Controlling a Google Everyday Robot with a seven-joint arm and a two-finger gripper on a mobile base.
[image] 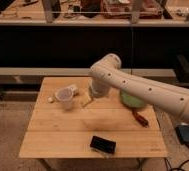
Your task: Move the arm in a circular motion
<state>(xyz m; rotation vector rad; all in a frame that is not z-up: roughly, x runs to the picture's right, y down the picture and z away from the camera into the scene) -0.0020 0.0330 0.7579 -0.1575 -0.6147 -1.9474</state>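
Observation:
The arm (148,92), cream-white with thick tubular segments and small dark dots along its side, reaches in from the right edge over the wooden table (63,135). Its rounded elbow (106,67) stands above the table's back middle. From there the wrist drops toward the table, and the gripper (91,98) hangs well above it, just right of a clear plastic cup (64,97). The arm's own body largely hides the gripper.
On the table lie a small white piece (50,99) left of the cup, a green rounded object (132,101) behind the arm, a red item (140,119) and a black flat object (103,145) near the front. A blue-grey object (188,134) sits on the floor at right.

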